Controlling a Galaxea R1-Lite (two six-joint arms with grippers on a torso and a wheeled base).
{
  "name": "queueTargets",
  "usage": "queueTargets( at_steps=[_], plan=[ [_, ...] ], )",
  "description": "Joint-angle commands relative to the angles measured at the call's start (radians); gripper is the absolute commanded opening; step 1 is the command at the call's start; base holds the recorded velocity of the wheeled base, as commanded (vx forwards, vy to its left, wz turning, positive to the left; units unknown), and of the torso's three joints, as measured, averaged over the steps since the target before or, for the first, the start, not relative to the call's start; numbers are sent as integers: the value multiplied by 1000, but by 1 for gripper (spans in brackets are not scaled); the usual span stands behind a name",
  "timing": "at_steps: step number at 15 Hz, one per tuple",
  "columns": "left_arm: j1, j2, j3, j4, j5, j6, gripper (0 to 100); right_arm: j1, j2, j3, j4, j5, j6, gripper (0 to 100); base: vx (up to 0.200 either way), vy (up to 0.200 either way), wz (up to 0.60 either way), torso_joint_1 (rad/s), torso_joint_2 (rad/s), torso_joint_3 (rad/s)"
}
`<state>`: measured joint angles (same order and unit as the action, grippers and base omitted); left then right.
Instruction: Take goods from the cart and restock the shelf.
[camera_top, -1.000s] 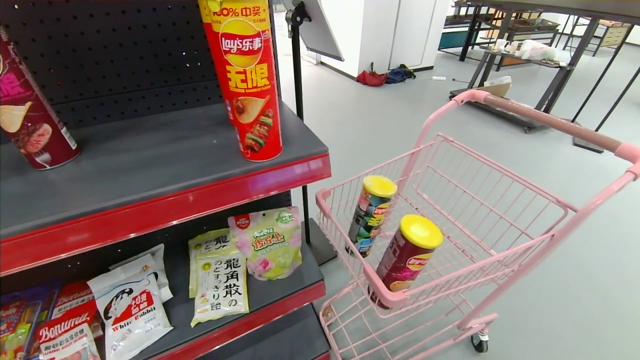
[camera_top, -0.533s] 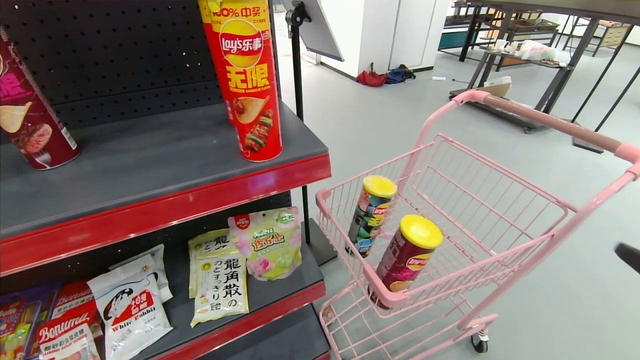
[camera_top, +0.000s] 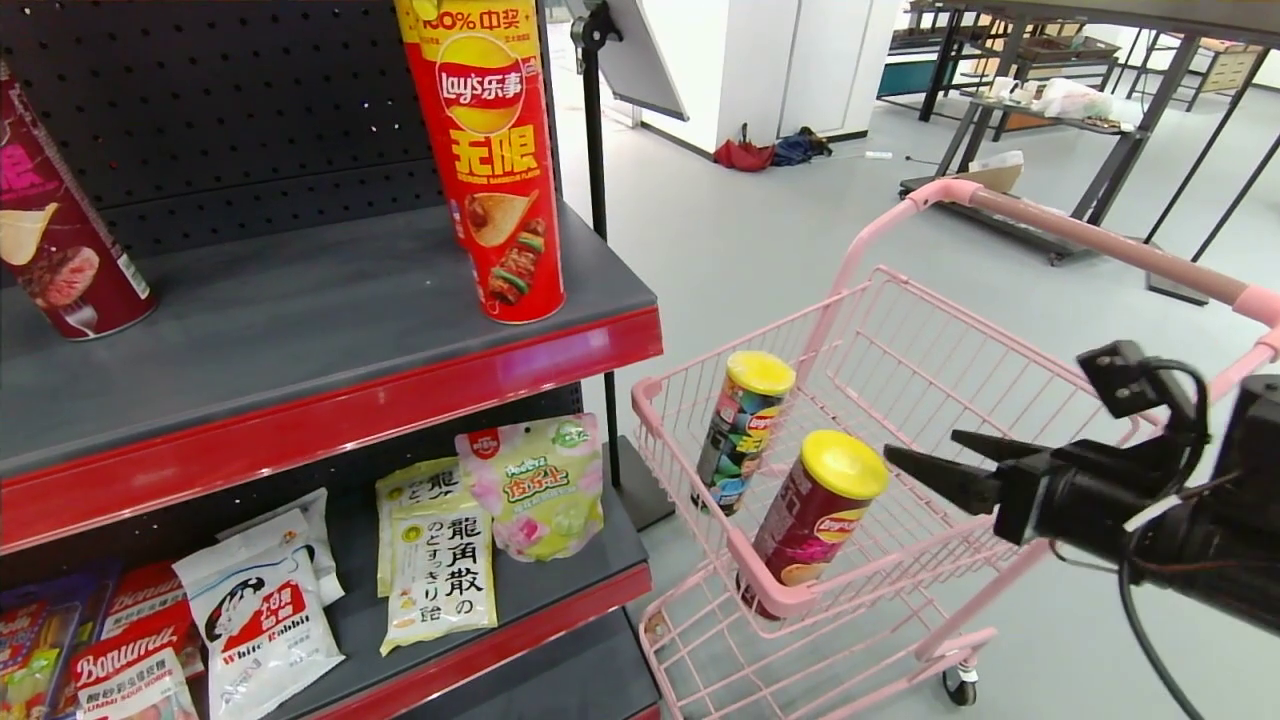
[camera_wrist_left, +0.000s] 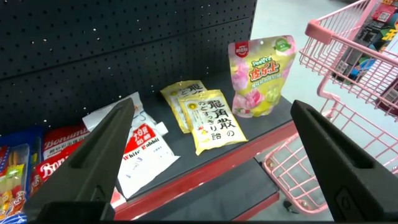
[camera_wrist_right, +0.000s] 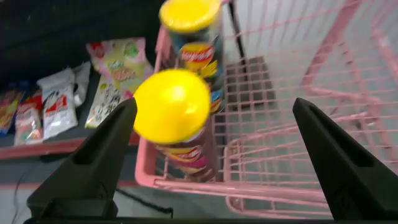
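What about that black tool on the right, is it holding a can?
No, the right tool is wide open and merely points at the maroon can standing in the pink cart.

Maroon can (camera_top: 815, 515) partly behind pink cart (camera_top: 772, 592) rim.

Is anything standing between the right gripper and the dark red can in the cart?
Nothing visible does: the open right gripper faces the dark red can across open air over the cart; the other can stands beyond it.

Grey floor (camera_top: 760, 250); white wall (camera_top: 760, 60); dark-framed tables (camera_top: 1050, 110), perhaps cluttered, far behind.
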<state>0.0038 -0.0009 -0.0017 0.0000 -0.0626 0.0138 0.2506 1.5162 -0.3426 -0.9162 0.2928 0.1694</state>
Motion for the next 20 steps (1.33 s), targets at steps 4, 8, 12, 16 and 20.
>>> queueTargets(
  at_steps=[4, 8, 12, 16, 20],
  plan=[
    [1, 1, 0, 0, 0, 2, 100, 102, 150, -3, -15, 3, 1, 100, 0, 0, 0, 0, 0, 0],
    [1, 1, 0, 0, 0, 2, 100, 108, 182, -9, -15, 5, 2, 100, 0, 0, 0, 0, 0, 0],
    [1, 1, 0, 0, 0, 2, 100, 108, 305, -9, -151, 3, 2, 100, 0, 0, 0, 0, 0, 0],
    [1, 1, 0, 0, 0, 2, 100, 110, 378, -39, -202, 3, 2, 100, 0, 0, 0, 0, 0, 0],
    [1, 1, 0, 0, 0, 2, 100, 125, 403, -78, -208, 2, 4, 100, 0, 0, 0, 0, 0, 0]
  ],
)
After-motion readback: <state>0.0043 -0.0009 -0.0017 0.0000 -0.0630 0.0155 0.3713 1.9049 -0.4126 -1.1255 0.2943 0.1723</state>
